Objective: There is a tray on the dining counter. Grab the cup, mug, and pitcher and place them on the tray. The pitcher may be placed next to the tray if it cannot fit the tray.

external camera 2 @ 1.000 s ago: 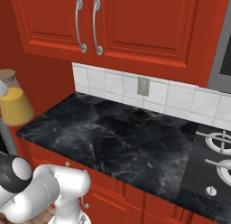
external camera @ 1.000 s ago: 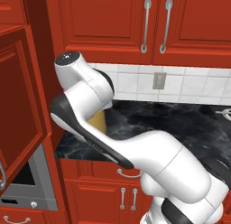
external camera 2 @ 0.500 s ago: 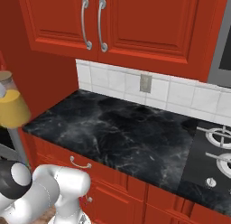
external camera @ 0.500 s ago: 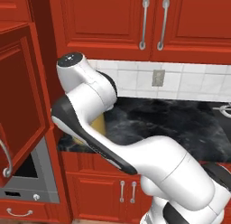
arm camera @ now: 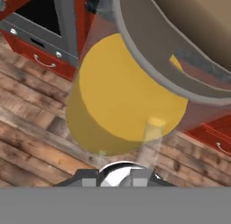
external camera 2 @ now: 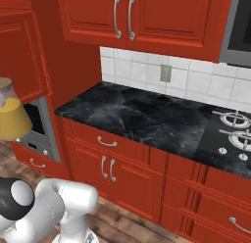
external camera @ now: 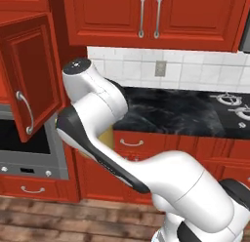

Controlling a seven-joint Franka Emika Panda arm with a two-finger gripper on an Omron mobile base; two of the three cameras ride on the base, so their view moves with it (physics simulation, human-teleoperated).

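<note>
The pitcher (arm camera: 122,96), mustard-yellow with a grey rim, hangs in the air close in front of the hand camera, above the wooden floor. My gripper (arm camera: 122,168) is shut on it from the near side. In the right base view the pitcher (external camera 2: 12,118) shows at the left edge, well off the wall counter. In the left base view a sliver of the yellow pitcher (external camera: 105,138) peeks out from behind my arm. The tray, the cup, the mug and the dining counter are out of view.
A black marble wall counter (external camera 2: 142,114) runs under red upper cabinets, with stove burners (external camera 2: 235,132) at its right end. One red cabinet door (external camera: 30,77) stands open at the left above an oven (external camera: 24,151). Wooden floor (external camera: 58,221) lies below.
The whole picture has shifted: the base has backed away from the wall counter, so the lower cabinets and floor have come into view. The pitcher stays in my gripper.
</note>
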